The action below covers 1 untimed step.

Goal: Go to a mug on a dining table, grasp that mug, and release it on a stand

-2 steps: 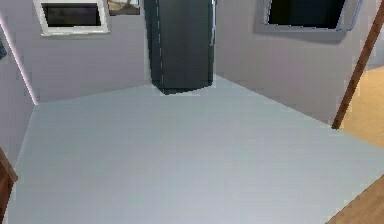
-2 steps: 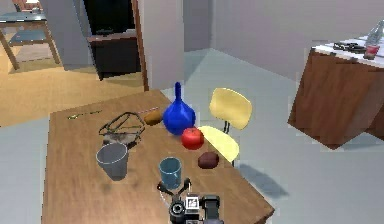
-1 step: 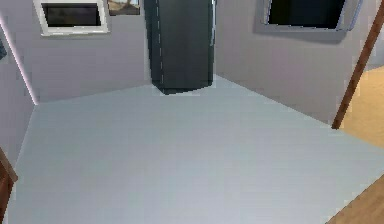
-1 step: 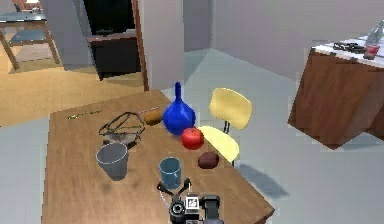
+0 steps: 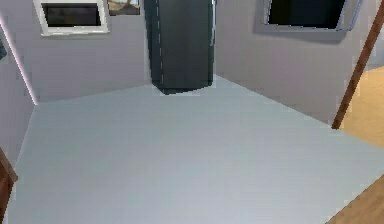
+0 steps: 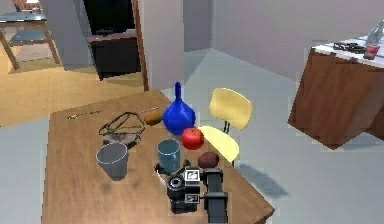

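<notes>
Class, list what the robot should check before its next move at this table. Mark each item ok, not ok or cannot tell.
1. Mug stands upright on the table: ok.
2. Gripper is close to the mug: ok.
3. Gripper touches the mug: cannot tell.
4. Gripper holds something: cannot tell.
5. Room around the mug: not ok, as the apple and grey cup stand near.
6. Floor ahead is bare: ok.
</notes>
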Tool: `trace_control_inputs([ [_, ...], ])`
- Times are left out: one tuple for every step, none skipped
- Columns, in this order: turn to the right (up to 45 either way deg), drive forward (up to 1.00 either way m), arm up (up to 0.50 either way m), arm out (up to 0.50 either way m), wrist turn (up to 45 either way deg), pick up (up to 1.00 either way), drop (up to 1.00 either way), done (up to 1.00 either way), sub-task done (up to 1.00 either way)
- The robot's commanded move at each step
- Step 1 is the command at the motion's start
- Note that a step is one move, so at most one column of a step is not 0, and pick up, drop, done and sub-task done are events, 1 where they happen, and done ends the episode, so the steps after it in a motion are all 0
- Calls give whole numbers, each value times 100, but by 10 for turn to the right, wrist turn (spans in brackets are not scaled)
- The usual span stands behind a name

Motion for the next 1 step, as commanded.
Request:
trace_control_inputs([
  [0,0,22,0,0,0,0,0,0],
])
